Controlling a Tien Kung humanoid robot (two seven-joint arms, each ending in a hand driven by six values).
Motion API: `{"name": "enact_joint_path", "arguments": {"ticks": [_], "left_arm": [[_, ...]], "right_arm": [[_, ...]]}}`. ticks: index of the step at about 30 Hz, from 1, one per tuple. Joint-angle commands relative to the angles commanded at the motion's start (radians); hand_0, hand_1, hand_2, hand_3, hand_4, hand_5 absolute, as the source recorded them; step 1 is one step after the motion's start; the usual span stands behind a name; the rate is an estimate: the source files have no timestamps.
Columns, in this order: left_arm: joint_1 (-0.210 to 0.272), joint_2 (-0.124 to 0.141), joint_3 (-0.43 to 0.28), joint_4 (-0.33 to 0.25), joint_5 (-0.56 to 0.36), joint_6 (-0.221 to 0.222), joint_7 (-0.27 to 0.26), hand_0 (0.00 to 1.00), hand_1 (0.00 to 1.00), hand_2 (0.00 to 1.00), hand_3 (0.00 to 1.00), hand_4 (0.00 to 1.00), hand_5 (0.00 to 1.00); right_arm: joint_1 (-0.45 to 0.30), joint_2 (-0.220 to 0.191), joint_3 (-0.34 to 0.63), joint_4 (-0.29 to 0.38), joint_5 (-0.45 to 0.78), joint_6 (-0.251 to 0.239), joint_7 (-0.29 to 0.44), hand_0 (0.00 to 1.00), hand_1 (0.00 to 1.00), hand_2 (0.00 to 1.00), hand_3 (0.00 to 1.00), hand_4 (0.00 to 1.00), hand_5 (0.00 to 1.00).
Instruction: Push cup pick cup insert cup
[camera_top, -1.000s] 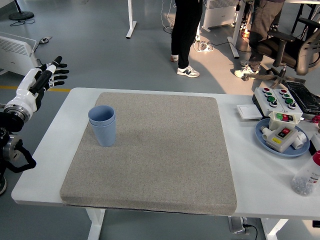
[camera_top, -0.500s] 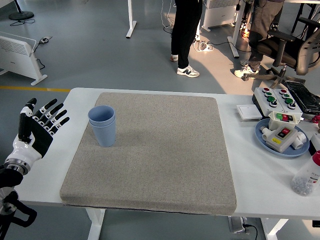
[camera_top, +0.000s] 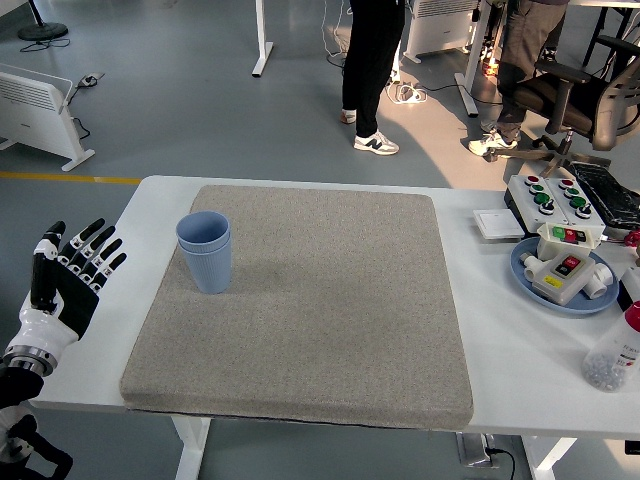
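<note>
So my left hand (camera_top: 62, 285) was hanging out past the left edge of the tabletop (camera_top: 500, 340), palm up-ish with all 5 fingers (camera_top: 95, 258) spread wide and holding nothing. My right hand wasn't in the shot at all.

The blue cups (camera_top: 205, 250) were off to the right of my fingers and slightly beyond them, standing upright on the gray mat (camera_top: 320, 310) near its far left corner. It looked like 2 cups already nested, since I could see a second rim just under the top one. So my read was that the insert part was done and this was the tail end of the task, with the hand clear of the stack. If anything was left, the next move would've been bringing the fingers in to the right over the mat edge without bumping the stack, because it's tall and light and would tip easily.

Nothing stood between my fingers and the cups. Way over on the far right, well away from my hand, there was a blue plate (camera_top: 530, 280) with a button box (camera_top: 562, 265) on it, a control panel (camera_top: 555, 195) behind that, and a clear bottle (camera_top: 615, 355) near the edge. People's legs (camera_top: 372, 60) were visible on the floor past the tabletop, not touching anything.
</note>
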Motion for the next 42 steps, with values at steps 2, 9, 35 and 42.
{"name": "enact_joint_path", "arguments": {"ticks": [2,9,35,42], "left_arm": [[-0.002,-0.001,0.002,0.004,-0.001,-0.006,-0.001,0.881,0.890,0.878,0.802,0.636,0.998],[-0.006,-0.005,0.003,0.025,-0.007,-0.027,0.015,0.881,0.891,0.876,0.799,0.635,0.998],[0.002,-0.002,0.000,0.043,-0.009,-0.023,0.008,0.879,0.886,0.871,0.805,0.636,0.998],[-0.001,0.001,-0.002,0.050,-0.012,-0.026,0.009,0.879,0.886,0.875,0.811,0.636,0.998]], "right_arm": [[0.000,0.000,-0.002,0.000,0.002,0.000,0.001,0.529,0.503,0.555,0.554,0.130,0.821],[-0.001,-0.001,-0.001,0.000,0.001,-0.001,0.002,0.529,0.505,0.555,0.554,0.129,0.821],[-0.008,-0.001,0.004,-0.001,-0.005,-0.001,0.002,0.529,0.504,0.555,0.554,0.127,0.829],[-0.001,0.000,-0.003,-0.001,0.010,-0.002,0.004,0.529,0.504,0.554,0.553,0.125,0.829]]}}
